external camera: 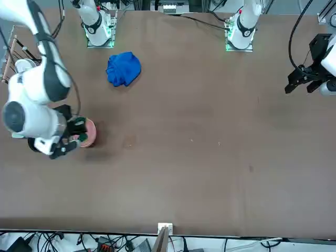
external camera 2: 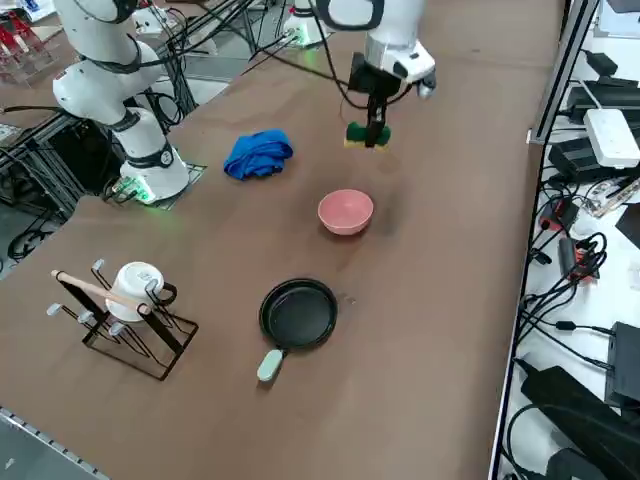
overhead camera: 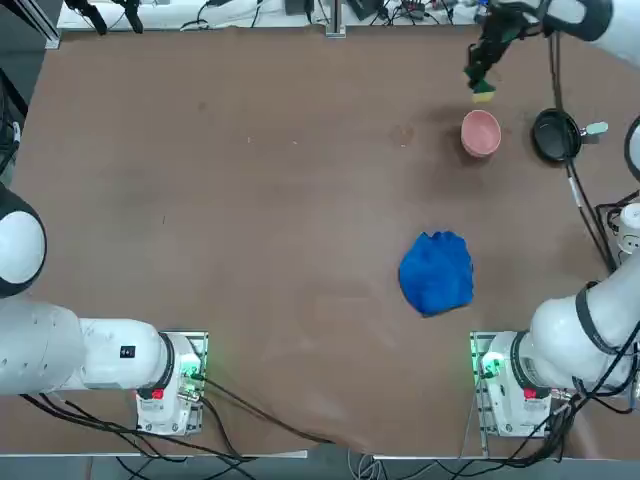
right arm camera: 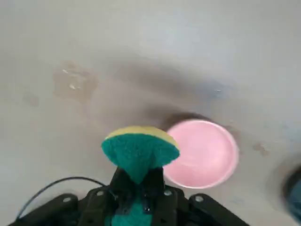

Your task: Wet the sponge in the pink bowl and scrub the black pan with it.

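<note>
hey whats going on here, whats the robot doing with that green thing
The right gripper is shut on the sponge, green face and yellow layer, and holds it in the air above the table, beside the pink bowl rather than in it. The black pan sits on the table on the bowl's other side. A crumpled blue cloth lies apart on the table. So the sponge is picked up, but dipping and scrubbing are not going on right now.
</note>
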